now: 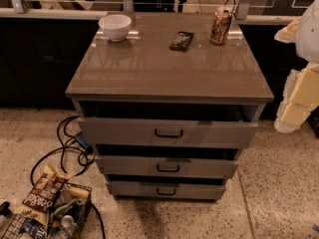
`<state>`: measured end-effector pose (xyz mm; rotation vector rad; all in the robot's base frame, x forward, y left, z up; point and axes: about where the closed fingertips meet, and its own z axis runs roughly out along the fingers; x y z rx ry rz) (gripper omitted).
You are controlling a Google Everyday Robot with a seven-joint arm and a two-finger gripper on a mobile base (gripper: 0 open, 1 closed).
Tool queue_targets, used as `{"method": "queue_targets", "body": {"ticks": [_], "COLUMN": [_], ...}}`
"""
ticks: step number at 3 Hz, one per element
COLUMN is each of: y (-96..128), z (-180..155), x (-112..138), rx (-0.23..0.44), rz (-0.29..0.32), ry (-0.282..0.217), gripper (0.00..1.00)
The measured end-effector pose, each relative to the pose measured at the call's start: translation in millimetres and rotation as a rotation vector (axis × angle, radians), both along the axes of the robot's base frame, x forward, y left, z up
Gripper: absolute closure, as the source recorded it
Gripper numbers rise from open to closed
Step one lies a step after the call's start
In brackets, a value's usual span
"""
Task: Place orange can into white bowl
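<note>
Office, by its drawer cabinet (119,132)

Being cut off by the edge, right of the cabinet (159,68): the blurred pale gripper (295,102). Running past the bottom edge, left-front of the cabinet: a wire basket (83,203). Showing too small for reading, on the cabinet's top: markings of the orange can (221,26).

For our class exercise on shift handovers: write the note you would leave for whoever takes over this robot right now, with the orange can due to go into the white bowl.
Gripper: at the right edge of the view, beside the cabinet, well clear of the can.
Orange can: upright at the back right of the cabinet top.
White bowl: back left, upright, with no can in it.
Dark snack-bar wrapper: flat between them.
Done: nothing yet.
Left: grasp the can, carry it left, set it in the bowl.
</note>
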<state>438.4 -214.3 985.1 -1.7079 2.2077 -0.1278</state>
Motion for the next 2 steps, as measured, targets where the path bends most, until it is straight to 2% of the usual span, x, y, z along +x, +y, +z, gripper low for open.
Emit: {"method": "queue_targets", "body": {"ticks": [2], "y": [-3.5], "z": [1.2], "x": [5.8], "rx": [0.018], "rz": [-0.023], "ry": [-0.008], "gripper": [0.00]}}
